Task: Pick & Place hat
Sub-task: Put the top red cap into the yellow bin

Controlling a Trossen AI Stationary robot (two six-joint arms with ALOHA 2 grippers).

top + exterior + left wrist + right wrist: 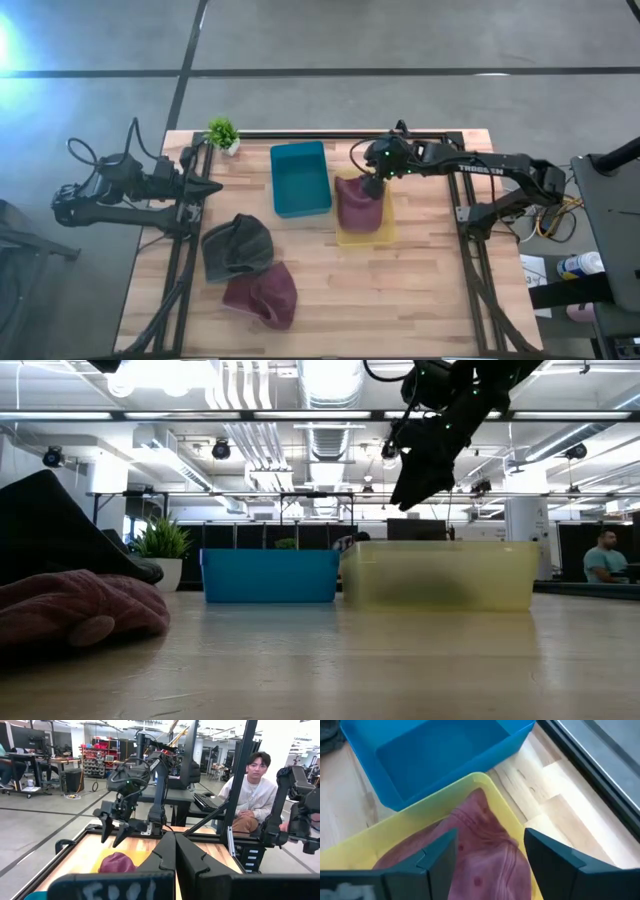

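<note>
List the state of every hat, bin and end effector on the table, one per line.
Maroon hat: lying in the yellow bin, released.
Blue bin: empty.
Grey hat: on the table, crumpled.
Second maroon hat: on the table, touching the grey hat.
Right end effector: open, above the yellow bin.
Left end effector: shut, idle at the table's left edge.

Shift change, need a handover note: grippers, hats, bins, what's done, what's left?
Right gripper: open, empty, above the yellow bin.
Left gripper: shut, parked at the table's left edge.
Done: one maroon hat lies in the yellow bin, released.
Left: grey hat and a second maroon hat are on the table, touching each other.
Blue bin holds nothing.
</note>
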